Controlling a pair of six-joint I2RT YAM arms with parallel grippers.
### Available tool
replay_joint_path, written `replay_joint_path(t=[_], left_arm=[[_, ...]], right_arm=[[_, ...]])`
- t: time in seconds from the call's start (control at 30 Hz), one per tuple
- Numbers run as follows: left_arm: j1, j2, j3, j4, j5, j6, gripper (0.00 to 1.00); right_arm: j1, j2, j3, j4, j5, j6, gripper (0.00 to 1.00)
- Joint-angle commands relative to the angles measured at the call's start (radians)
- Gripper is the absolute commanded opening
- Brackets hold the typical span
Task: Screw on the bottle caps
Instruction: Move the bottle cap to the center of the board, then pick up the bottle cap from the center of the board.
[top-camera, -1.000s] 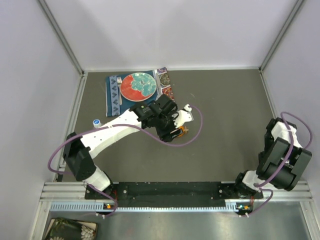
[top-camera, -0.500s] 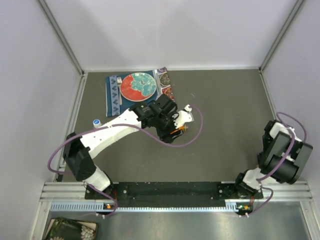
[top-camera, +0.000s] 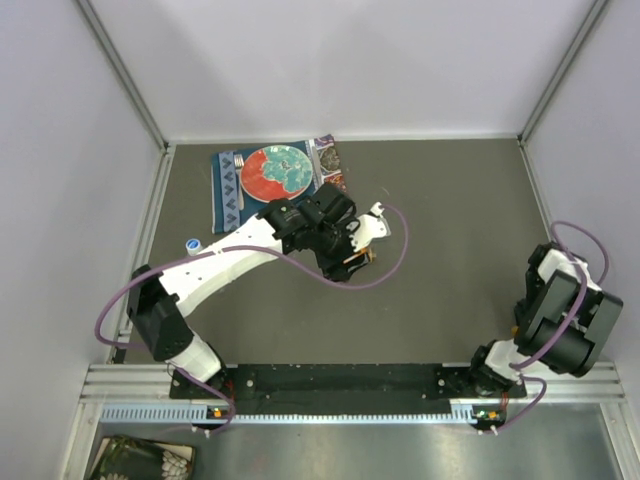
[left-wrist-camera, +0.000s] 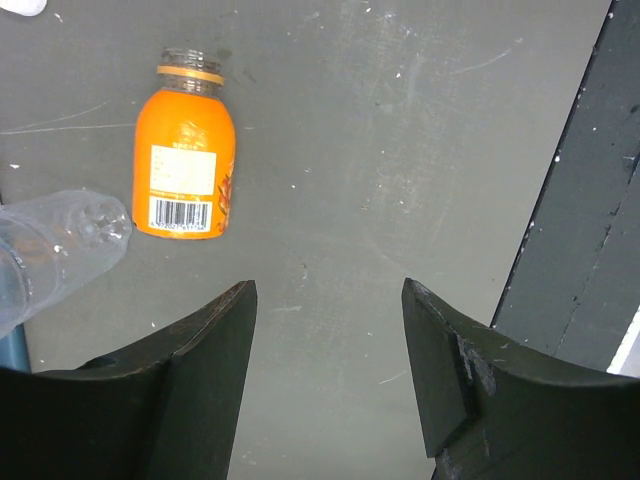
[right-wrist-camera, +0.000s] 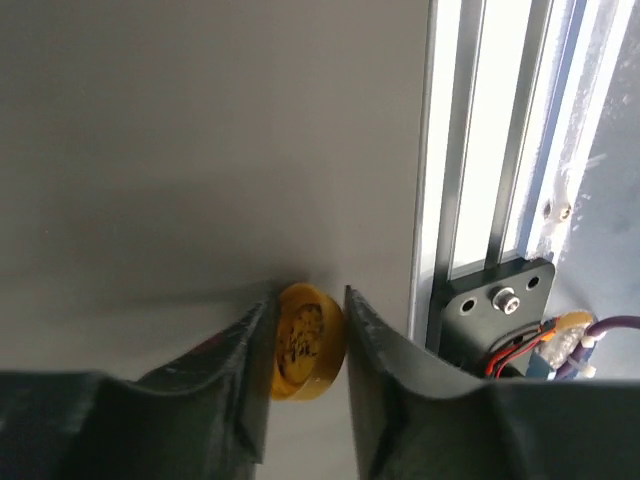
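Over the last second the right arm (top-camera: 565, 320) had tucked lower into the bottom right of the overhead view. Its jaws had drawn narrow around the orange cap (right-wrist-camera: 303, 340). In its wrist view both appeared to press the cap, which stood on edge low in the frame beside an aluminium rail (right-wrist-camera: 480, 150). I took that as the cap being picked up, ready to carry to its bottle.

The left arm (top-camera: 230, 255) had barely shifted, its jaws wide and holding nothing. Ahead of them the orange bottle (left-wrist-camera: 186, 165) lay uncapped at upper left, with a clear bottle (left-wrist-camera: 55, 250) just below it. A white cap (top-camera: 193, 244) sat at the overhead view's left.

The bench (top-camera: 450, 230) was dark grey and scuffed, walled in pale panels, with a patterned plate (top-camera: 262, 186) on a cloth (top-camera: 225, 195) towards the top.
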Motion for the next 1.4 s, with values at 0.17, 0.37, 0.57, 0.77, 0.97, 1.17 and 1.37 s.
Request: replay_joint_path(t=[0.17, 0.37, 0.57, 0.77, 0.97, 1.17, 1.37], left_arm=[[0.005, 0.023, 0.074, -0.007, 0.022, -0.022, 0.66], [0.005, 0.02, 0.075, -0.009, 0.015, -0.031, 0.66], [0.01, -0.004, 0.077, -0.012, -0.008, -0.071, 0.67], [0.028, -0.018, 0.049, -0.012, -0.013, -0.081, 0.67], [0.068, -0.024, 0.034, -0.009, -0.001, -0.088, 0.68], [0.089, -0.013, 0.046, -0.027, 0.002, -0.083, 0.68], [0.091, -0.009, 0.046, -0.023, -0.005, -0.085, 0.68]], right_arm=[[-0.005, -0.111, -0.055, 0.214, -0.184, -0.151, 0.0], [0.234, -0.327, -0.069, 0.327, -0.357, -0.215, 0.0], [0.518, -0.587, -0.322, 0.941, -0.686, -0.112, 0.0], [0.906, -0.295, -0.238, 1.208, -0.524, -0.132, 0.02], [0.989, 0.036, -0.174, 1.426, -0.558, -0.103, 0.02], [1.12, 0.088, -0.052, 1.216, -0.343, -0.244, 0.04], [1.132, 0.094, -0.013, 1.032, -0.272, -0.279, 0.24]])
